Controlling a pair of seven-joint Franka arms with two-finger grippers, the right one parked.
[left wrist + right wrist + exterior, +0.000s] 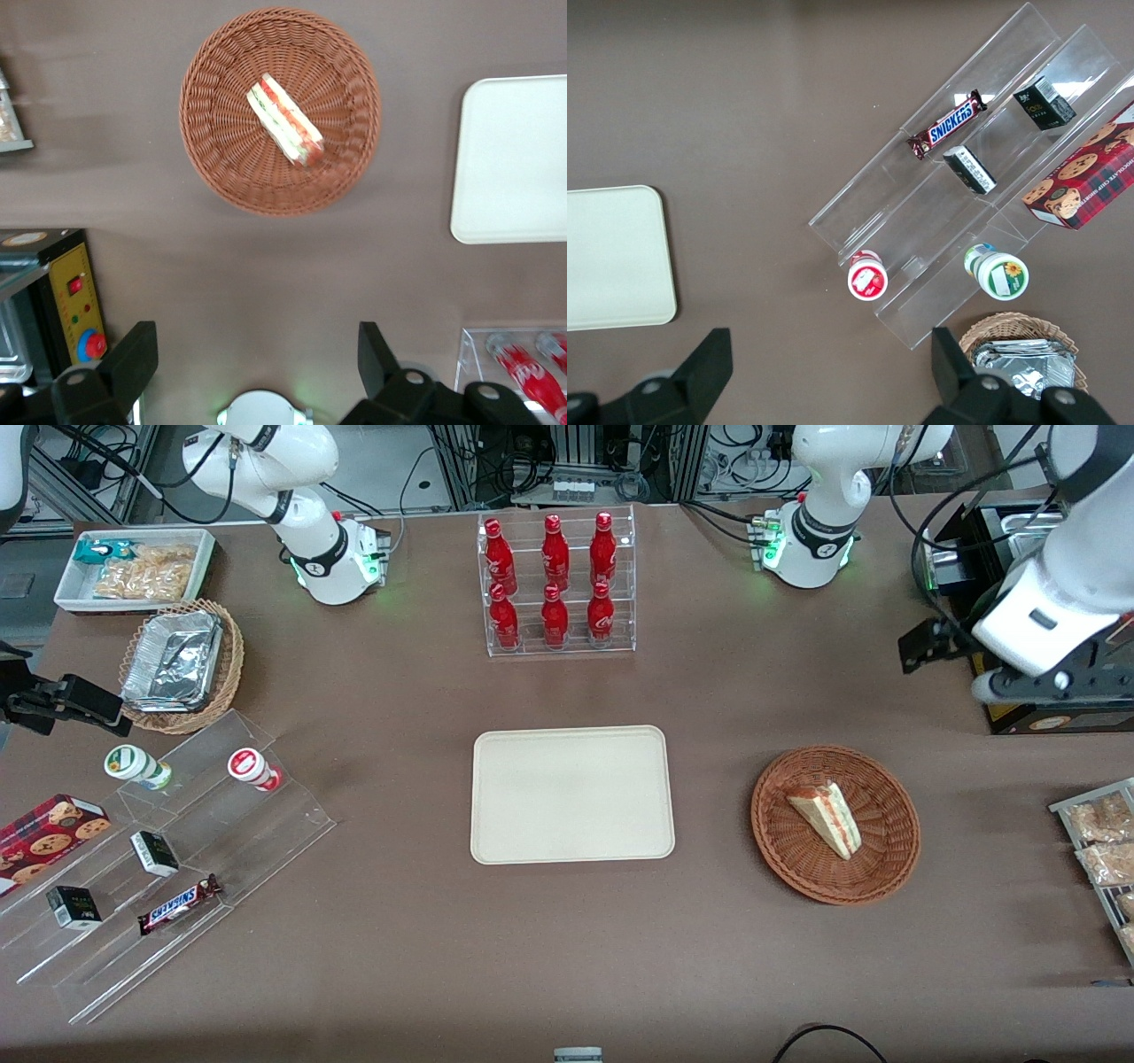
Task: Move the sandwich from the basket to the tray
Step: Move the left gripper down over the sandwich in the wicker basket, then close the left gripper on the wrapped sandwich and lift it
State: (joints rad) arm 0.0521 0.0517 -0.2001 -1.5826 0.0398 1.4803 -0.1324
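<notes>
Item: sandwich [826, 817], a triangular wedge lying on its side in the basket [886, 868], filling edge showing red-orange and green.
Holder: basket sits on the surface toward the working arm's end, well apart from the tray [571, 794].
Destination: tray lies flat at the middle of the surface, nothing on it.
My hand [257, 359]: raised above the surface near the edge by my arm's base, farther from the front camera than the basket; fingers spread wide, nothing between them.
Bearing: sandwich lies nearer the front camera than my hand and below it; the basket is offset from my fingers, not under them.
Long axis: the wedge runs diagonally across the basket, its point toward the rim nearest the front camera, slanted relative to the line between my fingers [133, 359].
Judgement: approach under way; I expect to need to travel over the basket, turn my wrist so the fingers straddle the bread faces, then descend.
</notes>
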